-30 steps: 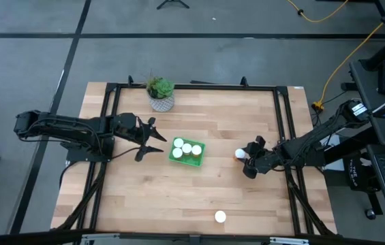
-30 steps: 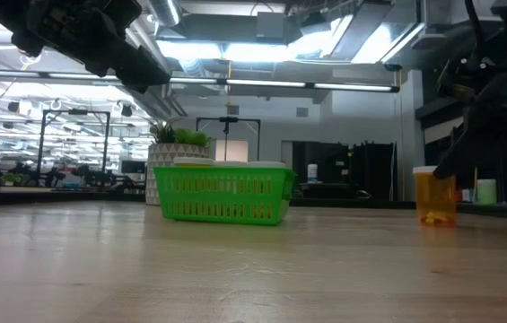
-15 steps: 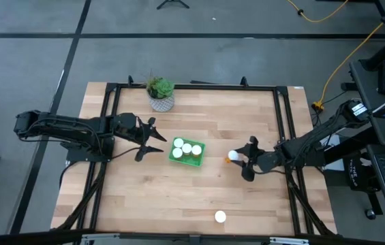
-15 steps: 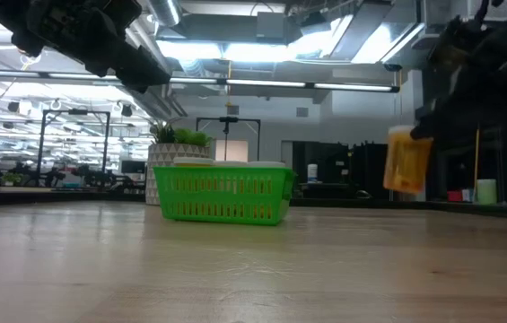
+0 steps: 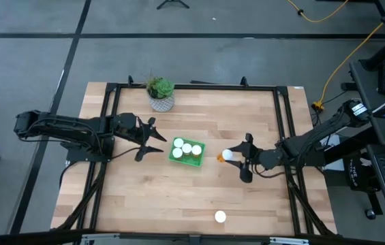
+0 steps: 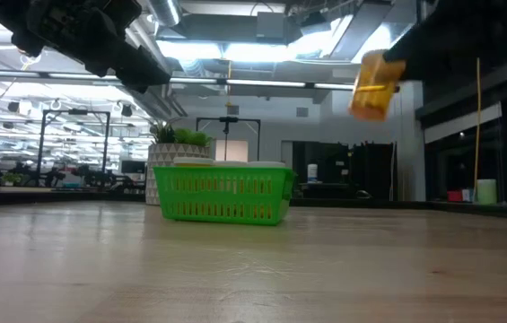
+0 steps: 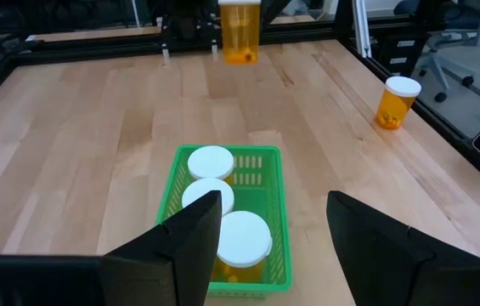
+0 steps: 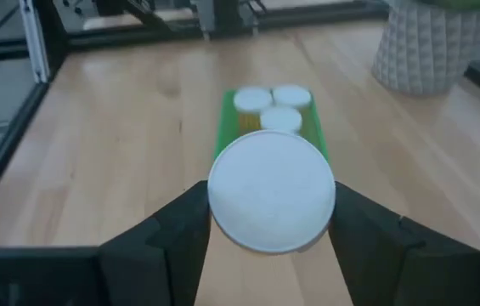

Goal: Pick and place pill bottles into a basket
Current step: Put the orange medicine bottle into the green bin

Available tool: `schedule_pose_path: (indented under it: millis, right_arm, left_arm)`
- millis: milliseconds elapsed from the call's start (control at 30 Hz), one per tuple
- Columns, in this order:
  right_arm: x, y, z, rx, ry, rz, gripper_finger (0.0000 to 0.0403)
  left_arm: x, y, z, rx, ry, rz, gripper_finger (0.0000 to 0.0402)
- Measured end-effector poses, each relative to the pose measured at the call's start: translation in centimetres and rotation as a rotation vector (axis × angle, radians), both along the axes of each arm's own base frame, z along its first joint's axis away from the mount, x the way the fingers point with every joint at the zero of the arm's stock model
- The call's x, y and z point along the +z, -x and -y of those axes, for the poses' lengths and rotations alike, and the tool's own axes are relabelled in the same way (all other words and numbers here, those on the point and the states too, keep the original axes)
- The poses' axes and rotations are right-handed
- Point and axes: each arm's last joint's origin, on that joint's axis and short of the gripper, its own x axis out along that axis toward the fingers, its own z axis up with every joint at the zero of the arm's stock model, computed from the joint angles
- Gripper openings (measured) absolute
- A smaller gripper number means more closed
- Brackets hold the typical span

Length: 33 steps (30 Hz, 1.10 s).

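Note:
The green basket [image 5: 187,151] stands at the table's middle and holds several white-capped orange pill bottles; it also shows in the left wrist view [image 7: 284,223] and the low view [image 6: 224,195]. My right gripper [image 5: 236,161] is just right of the basket, above the table, shut on a pill bottle [image 5: 225,156]. That bottle also shows in the low view [image 6: 371,82]. Another pill bottle [image 5: 220,217] stands upright on its base near the table's front edge. My left gripper [image 5: 152,138] is open and empty, just left of the basket. My right gripper pinches the pill bottle between its two fingers at its capped upper end [image 8: 272,190]; the fingers [image 8: 190,223] stand on either side of the cap. They come from the table's right, slanting down. The bottle is lifted clear and tilted, its orange body [image 6: 370,90] hanging below toward the basket.
A potted plant in a white patterned pot [image 5: 160,95] stands at the back, behind the basket's left. A dark metal frame [image 5: 192,86] runs along the table's edges. Bare wood lies between the basket and the front edge.
My right gripper has lifted the pill bottle off the table and carried it up and toward the table's left, toward the basket. The bottle stood upright on the table before; now it hangs tilted, well above the table.

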Motion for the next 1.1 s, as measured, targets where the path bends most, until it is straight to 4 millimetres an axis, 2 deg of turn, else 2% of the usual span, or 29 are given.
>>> schedule_pose_path:
  millis: [167, 433, 767, 1100]
  right_arm:
    - [1.4, -1.0, -0.3, 0.014, 0.033, 0.024, 0.0212]
    - [2.1, -4.3, 0.3, -0.025, 0.132, -0.008, 0.0212]
    - [1.6, -8.9, 1.4, 0.024, 0.054, -0.022, 0.0212]
    - [0.7, -13.6, 1.1, 0.087, 0.017, -0.076, 0.0212]
  left_arm:
    - [0.0, 0.0, 0.0, -0.005, 0.002, 0.000, 0.0210]
    - [0.0, 0.0, 0.0, -0.007, 0.003, -0.003, 0.0210]
    - [0.0, 0.0, 0.0, -0.007, 0.002, -0.003, 0.0210]
    - [0.0, 0.0, 0.0, -0.006, 0.002, -0.003, 0.0210]
